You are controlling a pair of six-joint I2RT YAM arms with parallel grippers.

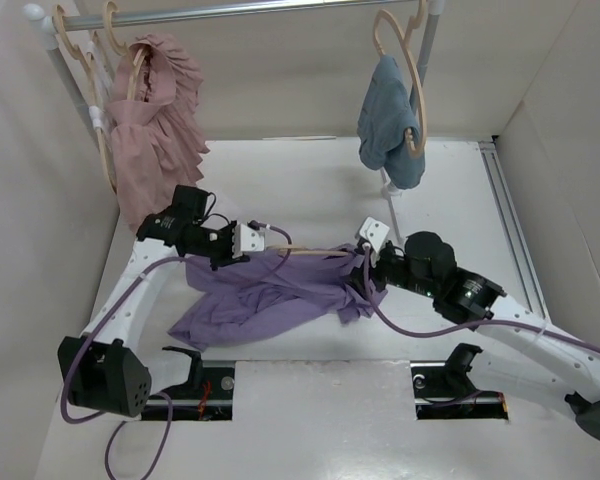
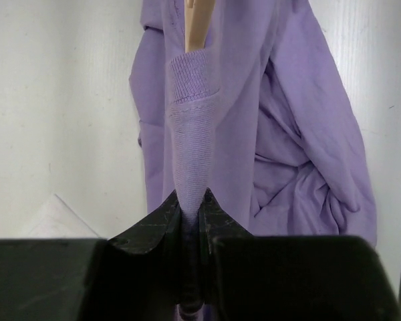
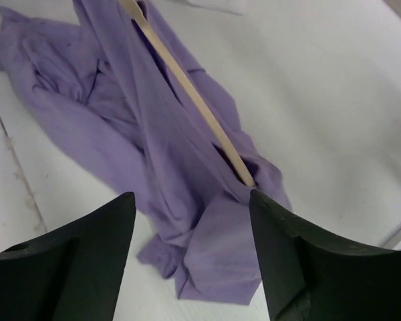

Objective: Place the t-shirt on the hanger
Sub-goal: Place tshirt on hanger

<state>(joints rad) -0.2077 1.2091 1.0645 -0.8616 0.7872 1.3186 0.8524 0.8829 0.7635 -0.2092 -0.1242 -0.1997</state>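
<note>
Left jaws clenched on the t-shirt (image 2: 287, 134) by its ribbed edge; hanger (image 2: 195, 27) pokes out straight ahead of them. Right jaws released, shirt heaped on counter (image 3: 334, 80) beneath. Hold that edge taut; right should pinch fabric just ahead and draw it over the hanger arm.

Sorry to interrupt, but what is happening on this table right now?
Two robot arms are fitting a lavender-purple fabric t-shirt onto a thin tan wooden hanger on the white table. The left hand is shut on the shirt's ribbed edge, where a hanger arm pokes out. The right hand hovers open over the hanger's other end, holding nothing. Most of the shirt lies crumpled on the table.
</note>
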